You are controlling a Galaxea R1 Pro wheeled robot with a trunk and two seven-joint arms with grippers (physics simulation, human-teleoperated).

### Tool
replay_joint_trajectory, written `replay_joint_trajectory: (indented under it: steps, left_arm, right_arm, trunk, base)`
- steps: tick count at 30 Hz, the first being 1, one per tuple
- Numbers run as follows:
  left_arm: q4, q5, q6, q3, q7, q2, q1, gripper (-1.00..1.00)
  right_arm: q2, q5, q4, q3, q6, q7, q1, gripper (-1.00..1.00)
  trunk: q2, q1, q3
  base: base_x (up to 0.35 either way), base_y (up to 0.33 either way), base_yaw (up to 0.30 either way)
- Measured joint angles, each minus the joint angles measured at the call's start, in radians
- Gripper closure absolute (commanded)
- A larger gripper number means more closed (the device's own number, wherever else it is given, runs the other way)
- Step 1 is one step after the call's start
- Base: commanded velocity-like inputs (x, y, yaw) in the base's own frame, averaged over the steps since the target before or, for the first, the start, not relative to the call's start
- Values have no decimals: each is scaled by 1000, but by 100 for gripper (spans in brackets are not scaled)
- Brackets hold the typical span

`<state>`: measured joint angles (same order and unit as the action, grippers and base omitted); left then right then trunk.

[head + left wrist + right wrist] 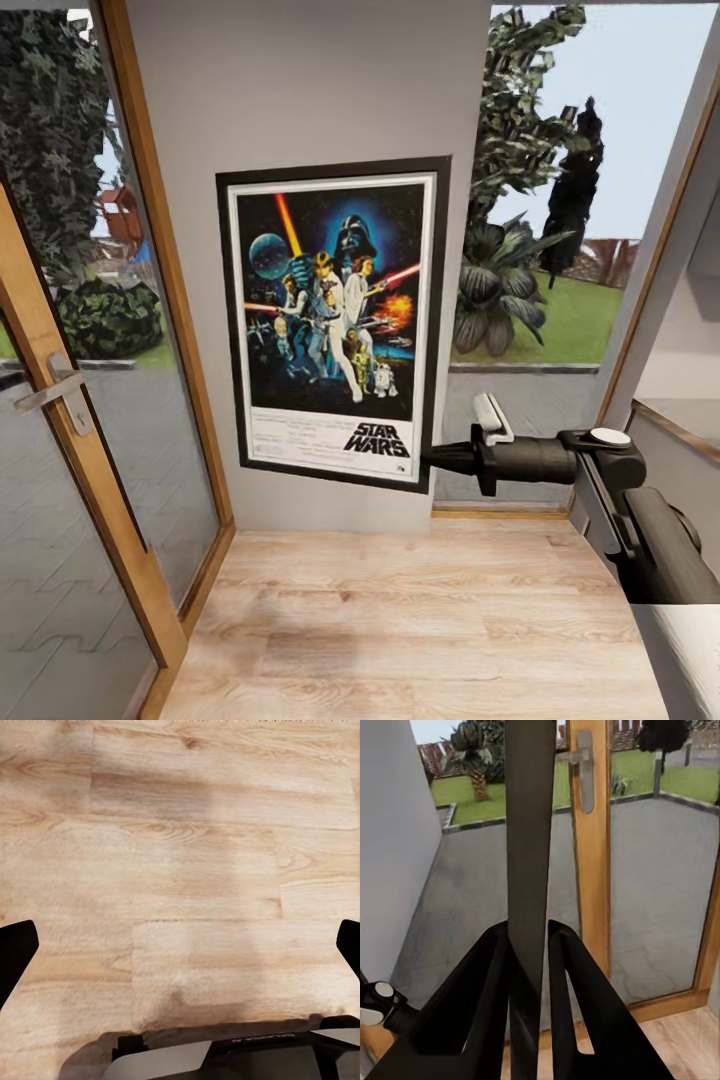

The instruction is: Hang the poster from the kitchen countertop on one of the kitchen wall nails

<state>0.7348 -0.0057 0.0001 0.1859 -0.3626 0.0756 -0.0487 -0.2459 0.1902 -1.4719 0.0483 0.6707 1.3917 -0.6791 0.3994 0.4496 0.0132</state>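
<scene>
Poster (333,322) held flat against the grey wall (300,90) between door (60,400) and window — right pincer (432,457) pinching its lower right edge, presumably to seat it on a nail. Left pincer (180,945) spread wide, idle over the wood floor (180,855).

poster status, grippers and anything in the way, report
Right gripper shut on poster edge, held against grey wall. Left gripper open over wooden floor. No obstruction seen.

Grey wall (310,90), light wood floor (420,620), wood-framed glass door (60,400) with metal handle (55,388), garden plants (500,290) outside
</scene>
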Motion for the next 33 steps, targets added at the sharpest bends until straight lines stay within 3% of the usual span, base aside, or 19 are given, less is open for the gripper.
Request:
replay_joint_trajectory:
  steps: [11,13,14,19,28,33]
  left_arm:
    - [2,0,0,0,0,0,0,-100]
    - [2,0,0,0,0,0,0,-100]
    - [2,0,0,0,0,0,0,-100]
    - [2,0,0,0,0,0,0,-100]
    - [2,0,0,0,0,0,-1,-100]
    - [2,0,0,0,0,0,0,-100]
  right_arm:
    - [-4,-2,3,4,-1,3,-11,100]
    - [-16,-2,3,3,-1,3,-24,100]
    - [-43,-2,4,4,-1,3,-47,100]
    - [-75,-2,5,3,-1,3,-68,100]
    - [-82,-2,5,6,-3,3,-72,100]
    - [-83,-1,5,36,-6,3,-72,100]
  trunk:
    - [0,0,0]
    - [0,0,0]
    - [0,0,0]
    - [0,0,0]
    - [0,0,0]
    - [0,0,0]
  base:
    - [0,0,0]
    - [0,0,0]
    - [0,0,0]
    - [0,0,0]
    - [0,0,0]
    - [0,0,0]
